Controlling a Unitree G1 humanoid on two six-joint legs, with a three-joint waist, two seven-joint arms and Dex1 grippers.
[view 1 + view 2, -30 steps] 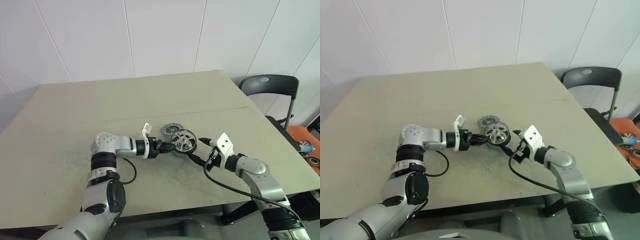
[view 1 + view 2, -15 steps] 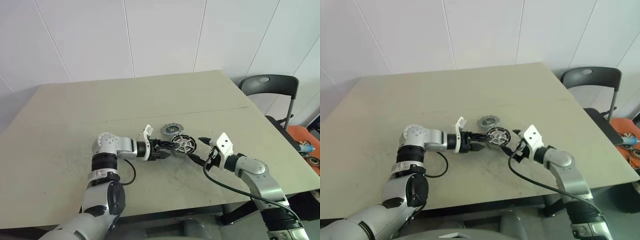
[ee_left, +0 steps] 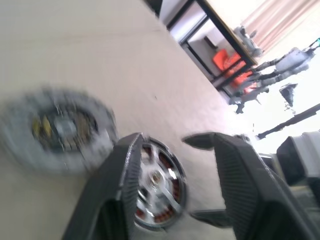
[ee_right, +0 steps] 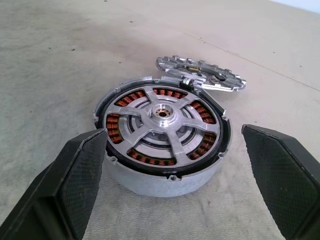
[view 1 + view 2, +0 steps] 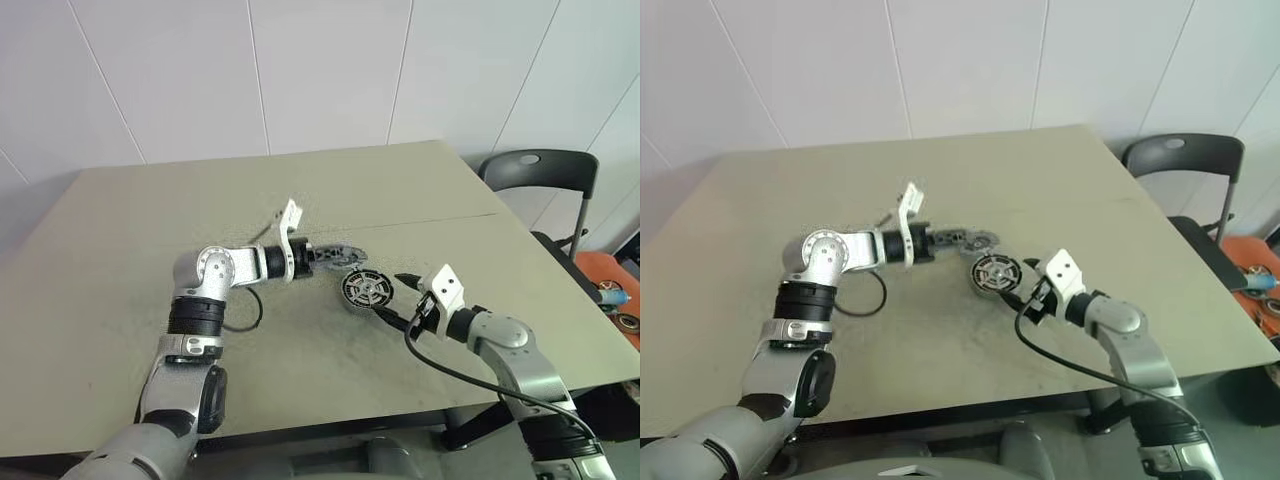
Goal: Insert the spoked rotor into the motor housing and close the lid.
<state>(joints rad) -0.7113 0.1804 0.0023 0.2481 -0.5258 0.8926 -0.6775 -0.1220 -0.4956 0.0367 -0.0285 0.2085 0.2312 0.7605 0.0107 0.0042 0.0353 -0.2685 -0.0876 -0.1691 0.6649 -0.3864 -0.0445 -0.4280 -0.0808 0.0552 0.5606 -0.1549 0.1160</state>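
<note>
The spoked rotor [image 4: 162, 131] is sitting inside the motor housing [image 4: 160, 177], its silver spokes lying flat over the copper windings, and the pair is resting on the bench [image 5: 120, 250] just in front of the right gripper [image 4: 175, 170]. That gripper is standing with its two black fingers spread wide, one on each side of the housing and touching neither side. Insertion looks done, so the lid [image 4: 200, 77] is what matters now.

The lid is lying flat on the bench just beyond the housing, on the side away from the right gripper, seemingly touching the housing's rim, though that is hard to tell. The left gripper [image 5: 340, 256] is hovering above the bench, reaching in from the robot's left, with its tips over the lid. Its fingers [image 3: 122, 170] are standing part-way apart and holding nothing; past them lie the lid and the housing. The left arm is the nearer one to the lid, and the lid is round, so no long axis is dictating the approach. The lid must travel toward the robot to land on the housing.
</note>
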